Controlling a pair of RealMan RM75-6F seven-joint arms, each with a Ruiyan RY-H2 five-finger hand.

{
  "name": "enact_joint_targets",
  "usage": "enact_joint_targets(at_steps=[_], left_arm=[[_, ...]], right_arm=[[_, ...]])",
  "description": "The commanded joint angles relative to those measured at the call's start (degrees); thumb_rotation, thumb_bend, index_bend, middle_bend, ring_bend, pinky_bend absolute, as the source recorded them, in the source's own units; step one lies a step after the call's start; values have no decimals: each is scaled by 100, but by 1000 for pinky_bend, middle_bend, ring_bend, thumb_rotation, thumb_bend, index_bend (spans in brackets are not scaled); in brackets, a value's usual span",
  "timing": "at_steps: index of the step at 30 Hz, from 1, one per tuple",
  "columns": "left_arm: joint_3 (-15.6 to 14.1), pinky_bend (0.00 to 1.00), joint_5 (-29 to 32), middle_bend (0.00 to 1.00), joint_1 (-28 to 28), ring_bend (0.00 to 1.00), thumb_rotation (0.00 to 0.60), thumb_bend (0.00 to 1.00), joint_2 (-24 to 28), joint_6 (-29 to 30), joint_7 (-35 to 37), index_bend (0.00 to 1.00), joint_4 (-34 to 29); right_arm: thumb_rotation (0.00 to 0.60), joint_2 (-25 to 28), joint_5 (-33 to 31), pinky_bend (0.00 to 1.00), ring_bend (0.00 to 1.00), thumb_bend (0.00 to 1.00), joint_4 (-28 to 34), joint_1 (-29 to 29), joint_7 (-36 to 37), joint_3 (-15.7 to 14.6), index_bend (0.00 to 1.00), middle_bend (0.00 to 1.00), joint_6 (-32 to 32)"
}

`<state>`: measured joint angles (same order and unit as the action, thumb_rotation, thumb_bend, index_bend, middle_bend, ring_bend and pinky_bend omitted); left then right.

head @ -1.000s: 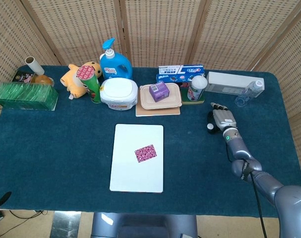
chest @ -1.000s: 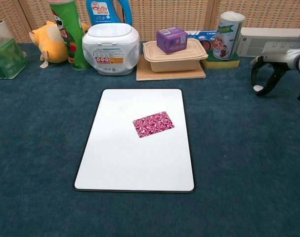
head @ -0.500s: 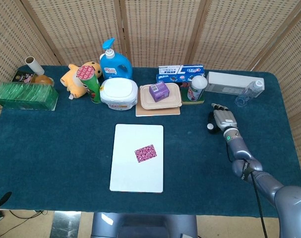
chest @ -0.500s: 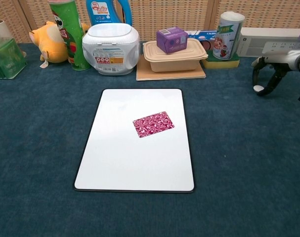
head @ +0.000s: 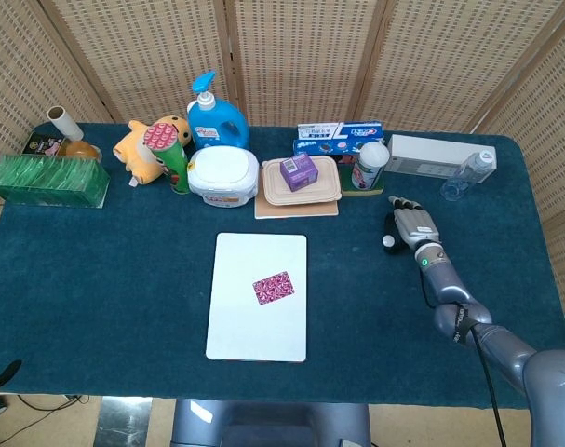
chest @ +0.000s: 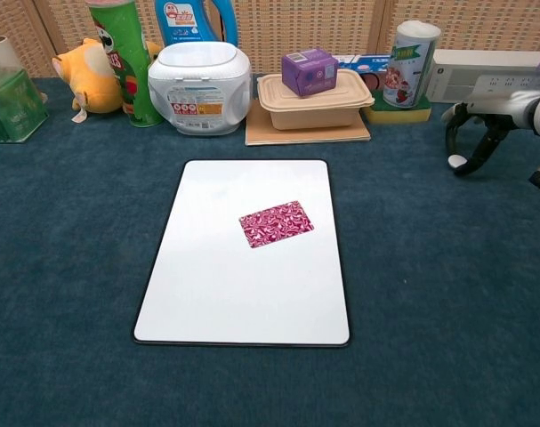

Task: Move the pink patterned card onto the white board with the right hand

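The pink patterned card [head: 274, 288] [chest: 276, 223] lies flat on the white board [head: 235, 321] [chest: 207, 302], a little right of its middle. My right hand [head: 408, 226] [chest: 479, 124] rests on the blue cloth well to the right of the board, near the back row. It holds nothing, and its fingers point down, apart and curved. My left hand shows only at the left edge of the head view.
Along the back stand a green box [head: 47, 181], plush toy [head: 144, 146], chips can [head: 173, 154], blue detergent bottle [head: 212, 114], white tub [head: 223, 173], beige food box [head: 302, 182] with a purple carton [head: 298, 170], a cup [head: 369, 166], white box [head: 433, 154] and clear bottle [head: 467, 173].
My right hand has shifted slightly left. The card and board have not moved.
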<state>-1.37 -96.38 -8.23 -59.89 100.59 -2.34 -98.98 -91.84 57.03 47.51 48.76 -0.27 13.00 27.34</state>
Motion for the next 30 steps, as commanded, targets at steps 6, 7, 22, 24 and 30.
enact_joint_targets(at_steps=[6,7,22,24,30], left_arm=[[-17,25,-30,0,2,0,600,48,29,4,74,0,18],[-18,24,-34,0,0,0,600,48,31,9,85,0,22],[-48,24,-93,0,-23,0,600,48,105,83,335,0,117],[-50,24,-96,0,-18,0,600,48,112,77,345,0,122],[-51,24,-80,0,-18,0,600,49,138,77,425,0,130]], right_arm=[[600,653,73,22,0,330,1498,-56,-296,58,564,63,542],[600,692,56,22,0,330,1603,-56,-334,57,564,64,574],[600,902,-576,22,0,335,3548,205,-1552,-209,564,64,1177],[600,826,-692,22,0,336,3695,281,-1704,-245,564,64,1241],[600,448,-1060,22,0,337,3886,550,-2063,-278,564,64,1419]])
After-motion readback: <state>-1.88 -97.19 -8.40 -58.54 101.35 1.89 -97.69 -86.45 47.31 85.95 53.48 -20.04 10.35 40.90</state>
